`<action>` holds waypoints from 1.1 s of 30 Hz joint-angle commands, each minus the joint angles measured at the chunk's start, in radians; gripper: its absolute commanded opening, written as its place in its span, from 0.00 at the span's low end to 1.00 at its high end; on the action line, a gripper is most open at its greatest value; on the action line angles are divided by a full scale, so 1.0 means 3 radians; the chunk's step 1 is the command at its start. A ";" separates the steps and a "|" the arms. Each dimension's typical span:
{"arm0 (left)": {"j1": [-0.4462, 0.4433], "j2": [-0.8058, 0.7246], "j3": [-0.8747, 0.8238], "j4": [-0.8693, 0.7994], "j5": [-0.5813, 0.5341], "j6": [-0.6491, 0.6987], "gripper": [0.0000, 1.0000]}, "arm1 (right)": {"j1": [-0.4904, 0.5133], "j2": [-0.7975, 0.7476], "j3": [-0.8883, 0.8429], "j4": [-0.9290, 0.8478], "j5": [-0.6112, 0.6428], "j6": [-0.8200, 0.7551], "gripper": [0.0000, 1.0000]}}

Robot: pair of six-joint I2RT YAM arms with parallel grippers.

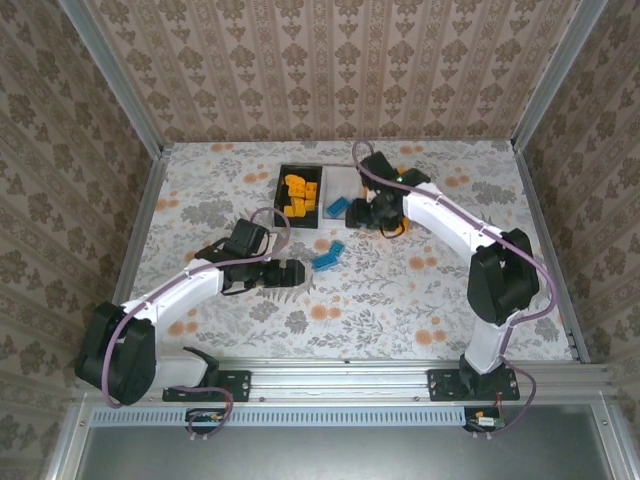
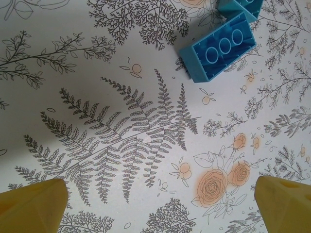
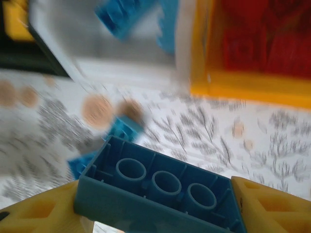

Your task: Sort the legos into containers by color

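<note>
My right gripper (image 3: 155, 206) is shut on a light blue lego (image 3: 160, 194), held by its ends with the hollow underside facing the camera. In the top view that gripper (image 1: 352, 210) sits by the containers with the blue brick (image 1: 337, 206) at its tip. Ahead stand the black bin (image 1: 300, 195) with orange-yellow bricks (image 1: 298, 192), the white bin (image 3: 121, 53) with blue bricks (image 3: 126, 17), and the orange-yellow bin (image 3: 243, 87) with red bricks (image 3: 257, 43). My left gripper (image 2: 158, 204) is open above bare cloth, well short of two blue bricks (image 2: 218, 48).
The two loose blue bricks (image 1: 328, 255) lie mid-table between the arms. A floral cloth (image 1: 400, 290) covers the table. Papered walls and metal rails close in the far, left and right sides. The right wrist view is blurred.
</note>
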 commanded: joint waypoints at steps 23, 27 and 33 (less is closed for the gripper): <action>0.0204 0.0035 -0.0091 -0.0040 0.0066 0.0167 1.00 | -0.0211 0.2311 0.2937 -0.0548 0.0070 -0.0323 0.57; 0.0204 0.0105 -0.0091 0.0020 0.0098 0.0150 1.00 | -0.0224 0.2375 0.2937 -0.0550 0.0043 -0.0302 0.58; 0.0204 0.0225 -0.0044 0.0090 0.0153 0.0128 1.00 | -0.0220 0.2404 0.2916 -0.0542 0.0029 -0.0306 0.63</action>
